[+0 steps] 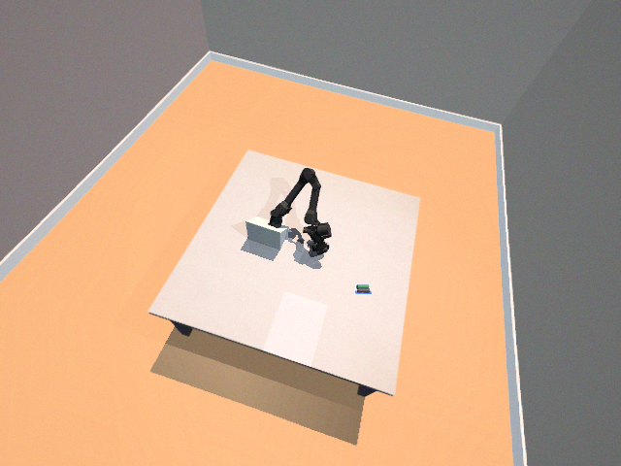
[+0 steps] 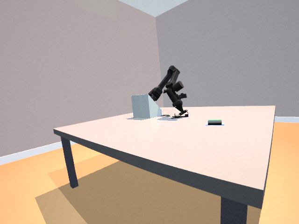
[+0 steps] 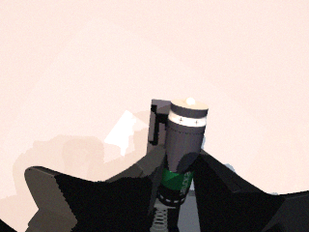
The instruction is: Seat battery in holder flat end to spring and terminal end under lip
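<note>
My tool (image 1: 317,249) (image 2: 182,112) (image 3: 180,153) pinches the battery (image 3: 185,145) mid-body, tilted over the holder (image 2: 181,116) (image 3: 156,126) on the tabletop (image 1: 225,281) (image 2: 168,139) (image 3: 72,72); probably rigid, light, smooth-sided and apt to roll or pivot, so keep that middle grip, light pressure.

From the top view, I have room to pass between the black parallel-jaw gripper (image 1: 316,251) (image 2: 182,112) (image 3: 182,161) and the green-and-dark cylindrical stack (image 1: 362,287) (image 2: 214,122) at its 4 o'clock; the pale blue wedge-sided block (image 1: 265,234) (image 2: 141,106) obstructs 10 o'clock. On my wrist view, the dark rectangular battery holder (image 2: 180,116) (image 3: 151,132) crowds the gripped cylinder's 9 o'clock side
</note>
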